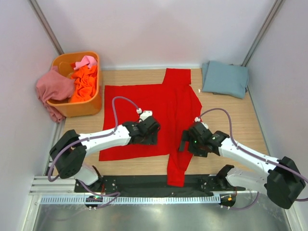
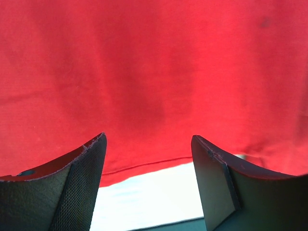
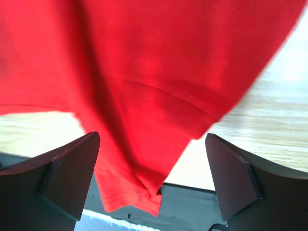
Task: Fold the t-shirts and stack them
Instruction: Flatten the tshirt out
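Noted bright red soft-cloth t-shirt (image 1: 130, 98) spread mostly flat across the middle of the light wooden surface (image 1: 231, 120). One end reaching the far edge; a narrow red strip trailing over the near edge onto a black base strip (image 1: 139, 184). Close up in both wrist views: smooth red cloth, stitched hem line, pale wood beneath.

Recorded left hand (image 1: 147, 131) low over the shirt's near-centre, fingers spread apart, nothing between them. Contact with the cloth not resolvable. Recorded right hand (image 1: 190, 140) near it, over the trailing strip, fingers likewise wide apart and gripping nothing.

Logged muted grey-blue folded t-shirt (image 1: 225, 78) at the far right corner, apart from the red one. Logged rigid orange plastic tub (image 1: 82, 108) at the far left corner, just beside the red shirt's left edge. Inside it a crumpled orange t-shirt (image 1: 85, 82) with a pink t-shirt (image 1: 86, 61) on top. Dusty rose t-shirt (image 1: 52, 86) draped over the tub's left rim, hanging outside.

Room: plain white walls (image 1: 154, 29) on three sides, grey metal posts (image 1: 45, 24) in both far corners, ribbed grey rail (image 1: 144, 198) along the near edge below the arm bases.
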{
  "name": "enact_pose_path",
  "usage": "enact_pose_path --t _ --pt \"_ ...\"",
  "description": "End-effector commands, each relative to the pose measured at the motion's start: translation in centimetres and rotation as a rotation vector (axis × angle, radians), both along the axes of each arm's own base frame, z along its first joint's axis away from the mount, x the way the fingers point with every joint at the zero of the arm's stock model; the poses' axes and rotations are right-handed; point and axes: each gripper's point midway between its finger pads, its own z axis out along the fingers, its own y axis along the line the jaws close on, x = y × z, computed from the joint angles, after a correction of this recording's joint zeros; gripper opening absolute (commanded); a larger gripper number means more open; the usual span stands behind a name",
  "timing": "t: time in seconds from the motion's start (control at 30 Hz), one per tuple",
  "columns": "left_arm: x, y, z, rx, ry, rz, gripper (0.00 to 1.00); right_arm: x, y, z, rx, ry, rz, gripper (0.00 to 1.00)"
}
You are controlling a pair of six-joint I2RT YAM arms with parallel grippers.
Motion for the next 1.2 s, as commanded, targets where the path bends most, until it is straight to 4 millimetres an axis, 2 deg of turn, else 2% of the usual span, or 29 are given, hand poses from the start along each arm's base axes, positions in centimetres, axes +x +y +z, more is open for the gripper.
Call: enact_pose_path --t 0.0,0.13,0.2,0.3,0.37,0.43,0.47,0.5,0.53,0.6,0.73,0.77,0.9,1.13,1.17 --pt "0.6 0.7 -0.5 -0.018 -0.047 0.08 0.72 1.4 1.2 0.2 0.097 -0.05 -0.118 0.97" --pt "-0.2 2.9 -1.6 0.015 -0.048 0.11 0.73 1.3 1.7 -1.4 0.109 -0.036 -0.104 0.97" --pt "-1.0 4.7 -3.0 0.046 -0.028 0.137 0.73 1.6 2.1 -1.9 0.116 -0.037 -0.095 0.97" --pt "-1.8 6.9 -4.1 0.059 0.0 0.174 0.73 1.5 1.1 -2.8 0.044 -0.022 -0.095 0.91" --pt "-2.3 8.0 -4.6 0.054 0.009 0.196 0.73 1.5 0.3 -3.1 0.007 -0.028 -0.108 0.62" --pt "-2.6 8.6 -4.7 0.05 0.008 0.208 0.73 1.2 -0.3 -3.1 -0.004 -0.029 -0.125 0.4" --pt "-2.8 9.0 -4.6 0.047 0.002 0.215 0.73 1.1 -0.5 -3.0 -0.003 -0.031 -0.133 0.36" --pt "-2.8 9.2 -4.7 0.046 0.002 0.223 0.73 0.9 -0.7 -2.7 -0.003 -0.034 -0.14 0.22" --pt "-2.8 9.4 -4.8 0.045 0.002 0.23 0.72 0.8 -1.0 -2.6 -0.01 -0.037 -0.147 0.13" --pt "-2.9 10.1 -5.2 0.053 0.013 0.251 0.69 0.6 -2.4 -2.6 -0.069 -0.04 -0.181 0.01" --pt "-3.3 11.9 -6.4 0.085 0.058 0.301 0.66 1.2 -5.2 -0.7 -0.151 -0.107 -0.292 0.01" --pt "-3.4 12.1 -6.7 0.064 0.081 0.321 0.65 1.0 -6.4 -0.5 -0.192 -0.113 -0.332 0.01" --pt "-3.5 13.1 -6.8 0.062 0.085 0.364 0.65 0.9 -8.8 0.2 -0.228 -0.132 -0.427 0.01" --pt "-3.2 13.1 -6.2 0.07 0.093 0.354 0.65 1.2 -10.8 -1.0 -0.257 -0.074 -0.477 0.03" --pt "-3.0 12.9 -5.9 0.063 0.088 0.351 0.65 1.5 -10.5 -0.8 -0.231 -0.073 -0.484 0.04"
